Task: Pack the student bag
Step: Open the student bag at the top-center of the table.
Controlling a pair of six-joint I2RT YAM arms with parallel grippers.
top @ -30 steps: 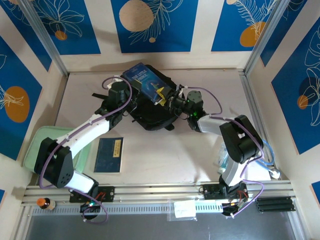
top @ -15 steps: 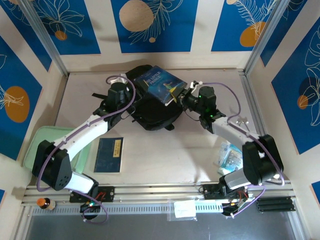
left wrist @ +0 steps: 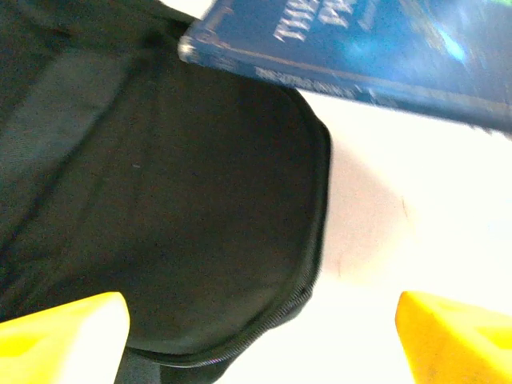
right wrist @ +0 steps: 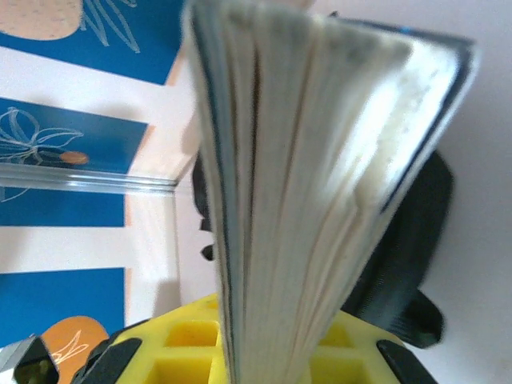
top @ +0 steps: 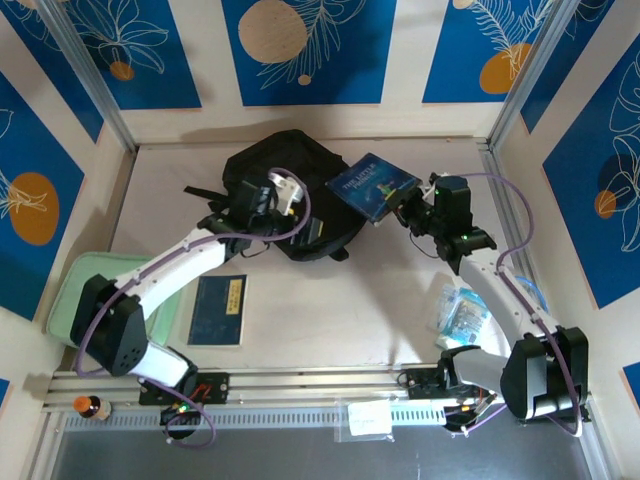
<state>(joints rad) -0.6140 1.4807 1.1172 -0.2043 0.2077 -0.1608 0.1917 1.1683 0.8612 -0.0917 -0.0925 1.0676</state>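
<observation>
Over the black backpack [top: 258,160] [left wrist: 160,200], at the back middle of the table [top: 330,300]: left gripper [top: 290,205] [left wrist: 260,344], fingers spread wide, gripping nothing. Just right of the bag, held up off it: blue hardcover book [top: 372,187] [left wrist: 360,48] [right wrist: 312,176], clamped by its edge in the right gripper [top: 408,205] [right wrist: 264,360]. Against a second ago: left gripper opened and off the book; book carried right, off the backpack's top.
</observation>
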